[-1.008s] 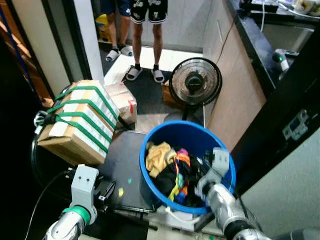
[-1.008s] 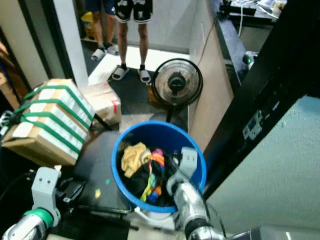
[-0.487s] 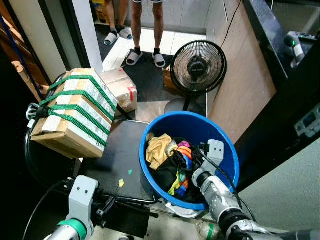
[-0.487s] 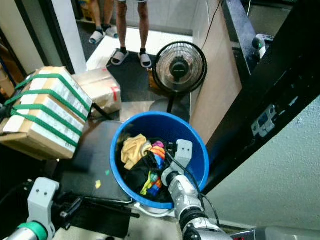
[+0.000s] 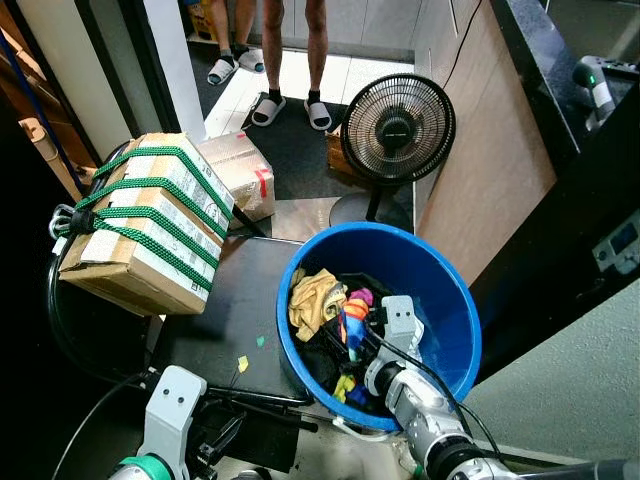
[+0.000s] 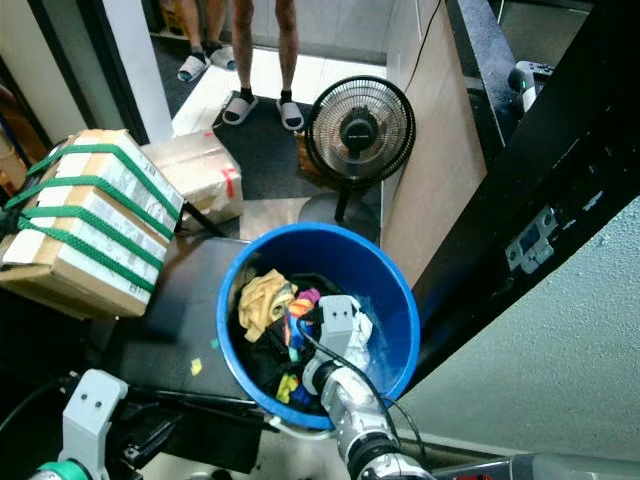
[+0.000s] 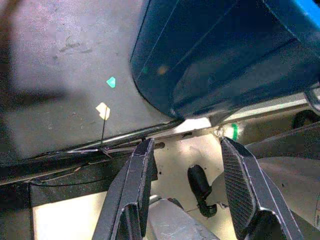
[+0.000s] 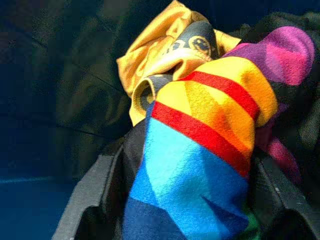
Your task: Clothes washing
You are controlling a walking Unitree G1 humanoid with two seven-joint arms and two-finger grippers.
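A blue tub (image 5: 440, 290) stands on a black platform before me, holding a yellow garment (image 5: 310, 300), black clothes and a bright striped garment (image 5: 352, 322). My right gripper (image 5: 362, 336) reaches down into the tub among the clothes. In the right wrist view the striped garment (image 8: 200, 150) is bunched between the two black fingers (image 8: 95, 200), with the yellow garment (image 8: 165, 55) just beyond it. My left gripper (image 7: 185, 195) hangs low and open beside the tub's outer wall (image 7: 215, 60), with nothing between its fingers.
A cardboard box (image 5: 145, 225) bound with green straps sits left of the tub on the black platform (image 5: 230, 310). A smaller box (image 5: 240, 175) and a standing fan (image 5: 398, 115) lie beyond. A person's legs (image 5: 295, 60) stand at the doorway. A wooden counter side (image 5: 490, 170) closes the right.
My right gripper has pushed further left into the tub, and the striped garment now stands bunched up in front of it. The left arm has sunk lower. The camera has tilted.
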